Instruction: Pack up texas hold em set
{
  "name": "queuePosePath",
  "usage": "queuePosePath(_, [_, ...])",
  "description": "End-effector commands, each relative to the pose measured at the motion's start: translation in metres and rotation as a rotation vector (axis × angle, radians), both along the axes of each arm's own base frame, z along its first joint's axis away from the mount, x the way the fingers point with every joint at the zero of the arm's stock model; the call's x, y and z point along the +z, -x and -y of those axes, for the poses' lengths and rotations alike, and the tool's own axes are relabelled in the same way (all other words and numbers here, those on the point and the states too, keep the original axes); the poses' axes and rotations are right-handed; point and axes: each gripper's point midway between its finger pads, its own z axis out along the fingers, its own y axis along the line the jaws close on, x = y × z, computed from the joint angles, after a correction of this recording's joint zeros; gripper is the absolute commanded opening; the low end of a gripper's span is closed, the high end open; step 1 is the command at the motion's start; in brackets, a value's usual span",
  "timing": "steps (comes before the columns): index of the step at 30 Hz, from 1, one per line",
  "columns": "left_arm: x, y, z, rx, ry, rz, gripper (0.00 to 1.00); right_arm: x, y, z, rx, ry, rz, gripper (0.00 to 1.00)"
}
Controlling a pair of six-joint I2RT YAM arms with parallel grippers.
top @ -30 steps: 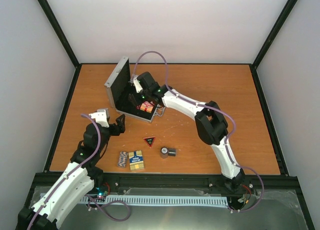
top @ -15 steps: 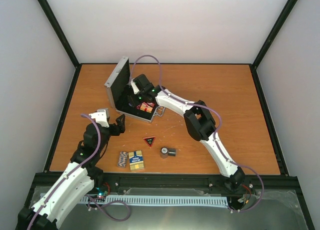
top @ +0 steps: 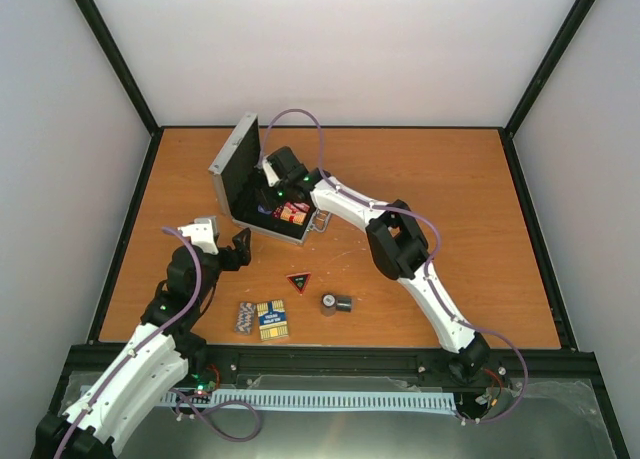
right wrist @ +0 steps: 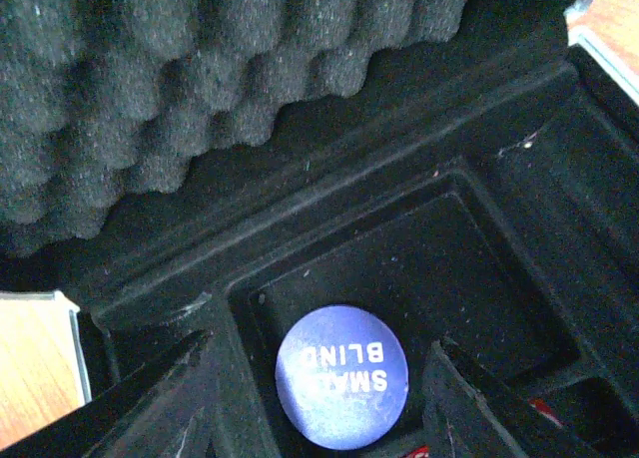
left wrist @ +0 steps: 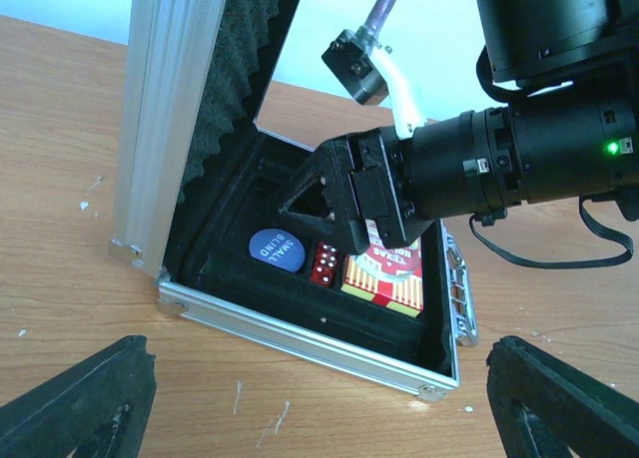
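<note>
— Orange-brown table (top: 450, 199), pale walls on three sides. Tools first?
— Right gripper (right wrist: 321, 343): inside the case, fingers parted, gripping nothing. Blue "Small Blind" button (right wrist: 341, 376) lies flat on the black lining between them. Left gripper (left wrist: 319, 343): jaws spread wide, holding nothing, raised in front of the case.
— Case?
— Silver case (top: 232, 164): lid upright, foam-lined, standing at the table's far left. Contents: the button; red die (left wrist: 322, 263) just beside it; red card box (left wrist: 384, 278) beside the die.
— Loose items?
— Nearer the arms: red-edged black triangle (top: 299, 282); dark cylinder (top: 336, 303) to its right, detail too small to tell; blue-and-yellow card box (top: 272, 320) with striped chips (top: 244, 317) just beside it.
</note>
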Motion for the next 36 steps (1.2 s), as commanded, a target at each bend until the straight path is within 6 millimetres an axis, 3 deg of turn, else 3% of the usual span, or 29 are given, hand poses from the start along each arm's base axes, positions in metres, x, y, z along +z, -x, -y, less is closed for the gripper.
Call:
queuePosePath(1, [0.003,0.000,-0.003,0.013,0.003,0.007,0.96,0.026,0.011,0.006,0.021,-0.027,0.004,0.58])
queuePosePath(2, [0.003,0.000,-0.003,0.013,0.003,0.007,0.99,0.034,0.016,0.008,0.027,-0.034,0.011,0.59])
queuePosePath(3, [0.004,0.000,-0.003,0.012,0.003,0.008,1.00,0.056,0.021,0.010,0.032,-0.062,0.042,0.61])
queuePosePath(4, [0.005,0.001,-0.003,0.011,0.005,0.011,1.00,0.056,0.027,0.015,0.034,-0.062,0.040,0.63])
queuePosePath(5, [0.004,0.001,-0.003,0.010,0.004,0.011,1.00,0.080,0.035,0.020,0.037,-0.094,0.069,0.66])
queuePosePath(8, [0.005,0.001,0.000,-0.004,0.005,0.017,1.00,0.120,0.062,0.044,0.030,-0.162,0.119,0.73])
queuePosePath(15, [0.005,0.001,0.001,-0.014,0.004,0.016,1.00,0.142,0.132,0.141,-0.092,-0.193,0.171,0.94])
queuePosePath(22, [0.003,-0.003,0.003,-0.016,-0.003,-0.006,1.00,0.135,0.169,0.218,-0.206,-0.132,0.177,1.00])
queuePosePath(29, [0.007,-0.003,0.017,-0.085,0.020,-0.035,1.00,0.114,0.188,0.269,-0.329,-0.095,0.130,1.00])
queuePosePath(32, [0.000,0.002,0.040,-0.167,0.108,-0.135,0.89,0.102,0.187,0.287,-0.401,-0.045,0.125,1.00])
queuePosePath(36, [-0.015,0.018,0.081,-0.223,0.100,-0.269,0.87,0.108,0.175,0.317,-0.578,-0.019,0.200,1.00])
